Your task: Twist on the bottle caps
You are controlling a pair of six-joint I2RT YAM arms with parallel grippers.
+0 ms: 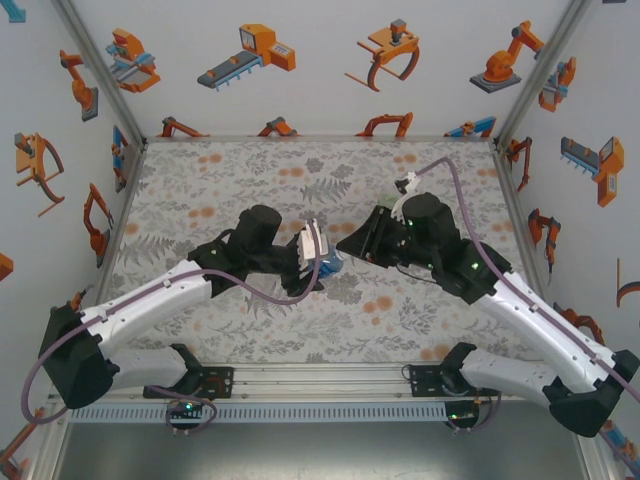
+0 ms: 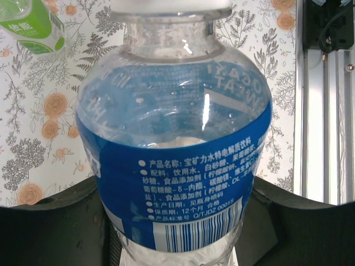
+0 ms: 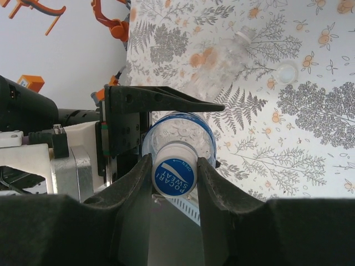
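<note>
While left end effector (image 1: 315,252) grips the blue-label bottle (image 2: 177,166) and right end effector (image 3: 175,169), at three o'clock, pinches its cap (image 3: 174,178), misalignment could cross-thread it.

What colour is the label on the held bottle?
Blue label with white print; left wrist view shows it best.

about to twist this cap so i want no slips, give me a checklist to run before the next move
1. Left tool gripping the blue-label bottle: ok.
2. Right tool closed on its cap, a finger each side: ok.
3. Cap threads engaged on the neck: cannot tell.
4. Green bottle and plain bottle apart from both tools: ok.
5. All caps fitted: not ok, a loose cap lies on the table near the plain bottle.
</note>
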